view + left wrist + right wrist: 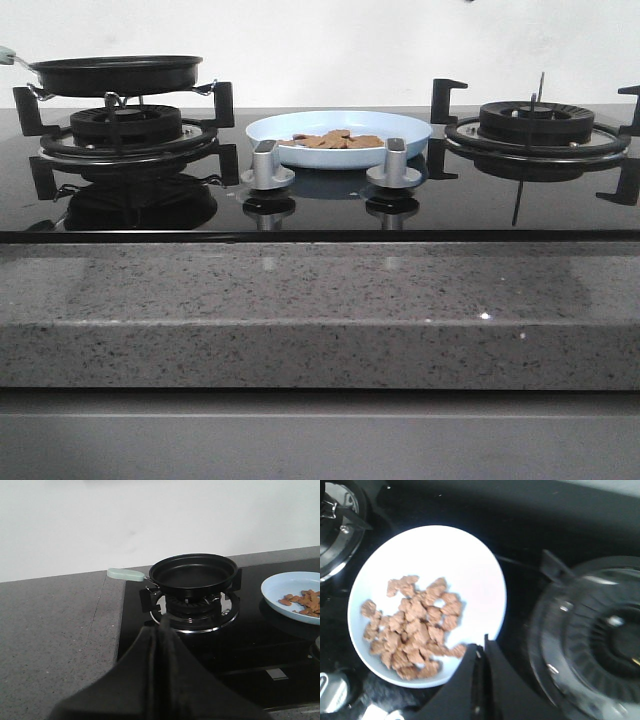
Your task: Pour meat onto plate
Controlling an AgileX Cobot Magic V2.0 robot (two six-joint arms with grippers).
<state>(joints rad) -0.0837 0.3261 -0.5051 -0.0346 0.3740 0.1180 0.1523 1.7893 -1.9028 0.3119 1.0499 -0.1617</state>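
The pale blue plate (339,128) sits on the black hob between the two burners, with the heap of orange-brown meat slices (338,140) on it. It also shows in the left wrist view (290,592) and the right wrist view (450,555), with the meat (412,627) piled on one side. The black frying pan (116,74) with a pale handle (125,574) stands empty on the left burner (125,125). My left gripper (164,622) is shut and empty, short of that burner. My right gripper (484,645) is shut and empty above the plate's rim. Neither gripper shows in the front view.
The right burner (537,125) with its black pan supports has nothing on it. Two silver knobs (268,165) (394,163) stand in front of the plate. A grey speckled stone counter (320,310) runs along the front and to the left of the hob (55,625).
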